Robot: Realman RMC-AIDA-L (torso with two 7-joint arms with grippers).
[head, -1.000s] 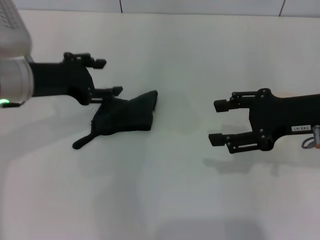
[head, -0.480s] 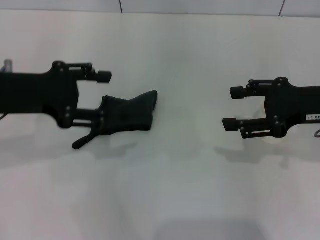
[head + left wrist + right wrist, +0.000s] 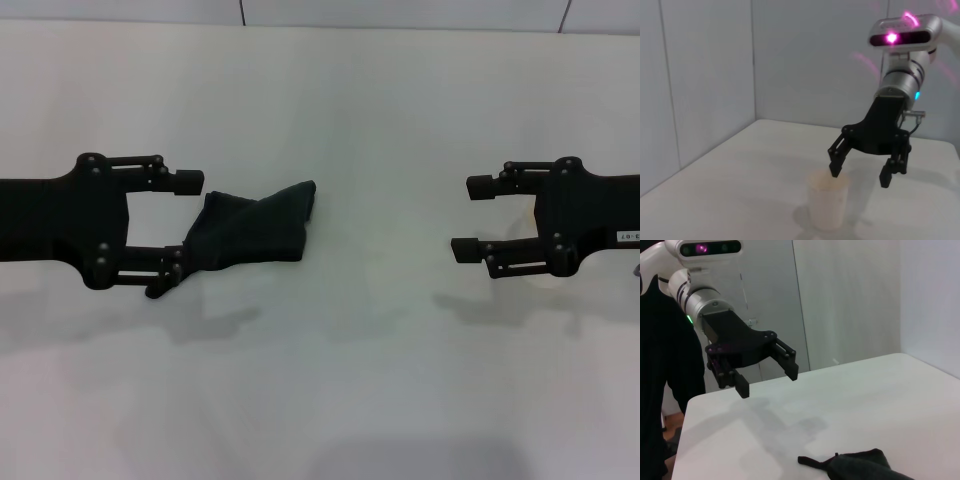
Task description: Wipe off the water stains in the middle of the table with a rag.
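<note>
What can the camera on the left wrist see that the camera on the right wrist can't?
Only the left wrist view shows a pale cup standing on the table, with the right gripper hanging open just above it. Only the right wrist view shows the dark rag lying flat on the table, with the left gripper open in the air beyond it, not touching it. Both show the white tabletop, plain walls behind it, and the other arm with a pink light on it. Neither one shows any water stain.
</note>
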